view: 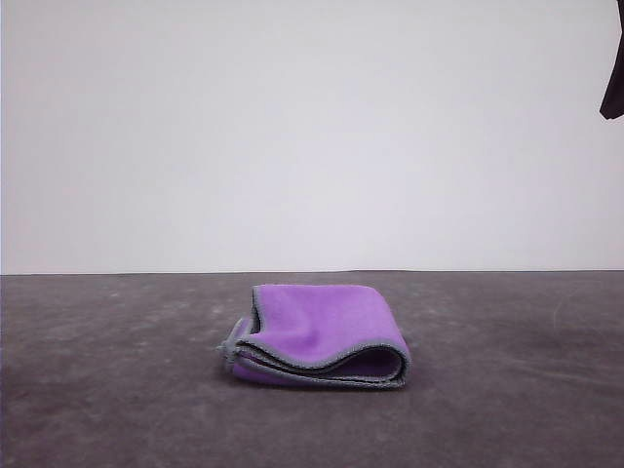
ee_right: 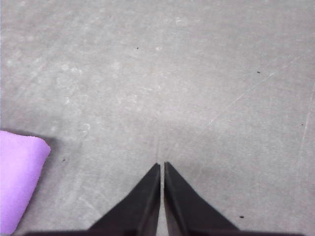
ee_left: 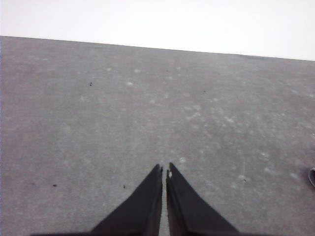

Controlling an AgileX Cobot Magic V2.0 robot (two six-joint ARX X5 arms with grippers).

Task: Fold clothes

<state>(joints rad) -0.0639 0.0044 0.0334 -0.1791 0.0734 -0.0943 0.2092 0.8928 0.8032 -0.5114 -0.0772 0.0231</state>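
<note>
Cloth (view: 322, 331): lies on the desk (view: 117, 390) near the middle of the front view, folded over into a thick, rounded bundle with several layers showing at its near edge.
Cloth colour: bright purple on the outer faces; the same purple shows in shadow in the fold opening at the near edge.
Cloth edging: grey stitched trim follows the borders and curls around the near right corner.
Cloth texture: soft and plush, with rounded folds instead of sharp creases.
Cloth in right wrist view (ee_right: 17, 177): one rounded purple corner lies at the side of the picture, apart from the fingers.
Desk surface: dark grey, matte, with pale speckles, faint scratches and a few small dark specks.
Backdrop: a plain white wall (view: 312, 136) stands behind the desk.
Left gripper (ee_left: 164, 172): its two black, tapered fingers (ee_left: 142, 206) are pressed nearly together, with a hairline slit between them, and nothing is between them; bare desk lies beneath.
Right gripper (ee_right: 162, 167): its black pointed fingers (ee_right: 138, 206) are likewise closed tip to tip, holding nothing, over bare desk, well to the side of the cloth.
Dark part (view: 613, 78): a black piece hangs at the upper right edge of the front view; what it is cannot be told.
Writing: none can be read.
</note>
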